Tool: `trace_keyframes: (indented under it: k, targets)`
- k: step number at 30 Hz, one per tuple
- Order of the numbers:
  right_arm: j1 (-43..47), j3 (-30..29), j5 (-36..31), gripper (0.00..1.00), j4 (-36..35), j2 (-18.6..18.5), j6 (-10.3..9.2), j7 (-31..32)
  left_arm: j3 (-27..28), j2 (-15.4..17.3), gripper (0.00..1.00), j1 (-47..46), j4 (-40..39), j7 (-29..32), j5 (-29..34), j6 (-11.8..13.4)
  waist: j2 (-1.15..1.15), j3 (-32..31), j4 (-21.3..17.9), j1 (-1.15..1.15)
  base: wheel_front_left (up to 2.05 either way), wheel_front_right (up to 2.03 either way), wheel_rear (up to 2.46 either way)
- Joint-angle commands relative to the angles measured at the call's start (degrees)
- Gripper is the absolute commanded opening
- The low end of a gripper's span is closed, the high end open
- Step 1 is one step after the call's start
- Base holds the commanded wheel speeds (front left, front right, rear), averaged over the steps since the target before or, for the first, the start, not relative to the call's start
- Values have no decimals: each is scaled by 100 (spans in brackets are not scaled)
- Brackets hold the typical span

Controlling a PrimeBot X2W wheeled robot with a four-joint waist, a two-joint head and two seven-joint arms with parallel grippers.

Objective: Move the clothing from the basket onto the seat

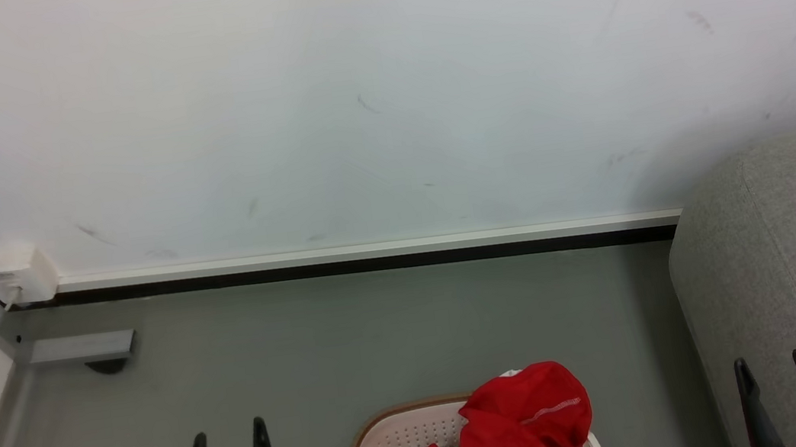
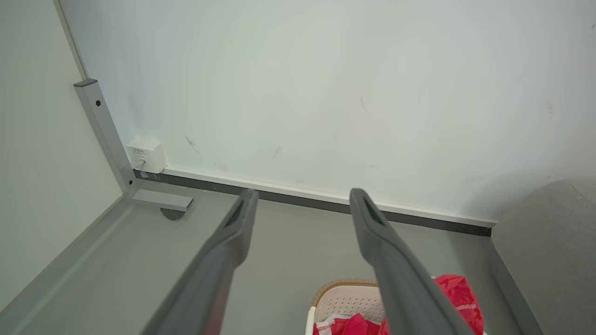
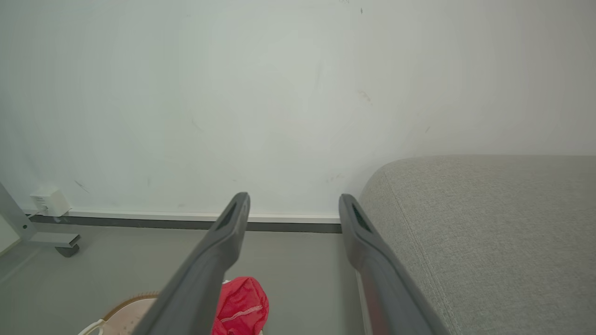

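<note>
**Head view.** Your left gripper (image 1: 229,430) and right gripper (image 1: 769,358) both stand with fingers apart and hold nothing. The basket (image 1: 392,413) sits on the floor between them, closer to the left gripper. The red clothing (image 1: 528,422) is heaped in it and bulges over the rim on the side toward the right gripper. The seat's (image 1: 795,263) rounded end lies right behind the right gripper. From this view you get both tools set against the load, plus the white tag on the cloth. I judge nothing is moved yet, so the first reach is the step in hand.

**Left wrist view.** The fingers are spread and empty. The basket lies low and to their right, and the clothing is partly hidden behind the right finger.

**Right wrist view.** The fingers are apart and empty. The clothing lies below the left finger, and the seat spreads to the tool's right. Here you see its broad flat top, which is your drop place.

The next move probably calls for lowering one gripper onto the red heap and closing on a thick fold.
</note>
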Motion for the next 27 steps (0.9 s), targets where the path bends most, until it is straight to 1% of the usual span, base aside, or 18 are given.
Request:
trace_keyframes:
  k: [1, 13, 17, 27]
  targets:
    - [44, -34, -107, 100, 18, -47, -11, -64, 6, 48, 100, 48, 30, -62, 206, -29, 0, 6, -1, 0, 0, 0, 0]
    - [79, -82, -345, 100, 102, -50, -12, -168, -31, 51, 100, 82, 167, -160, 577, -97, 0, 0, -11, 0, 0, 0, 0]
    - [67, -110, -198, 100, 147, -48, -12, -157, -23, 50, 100, 57, 213, -151, 504, -158, 0, 4, -13, 0, 0, 0, 0]
    - [63, -96, -149, 100, 182, -47, -12, -157, -25, 49, 100, 55, 290, -151, 447, -205, 0, -15, -13, 0, 0, 0, 0]
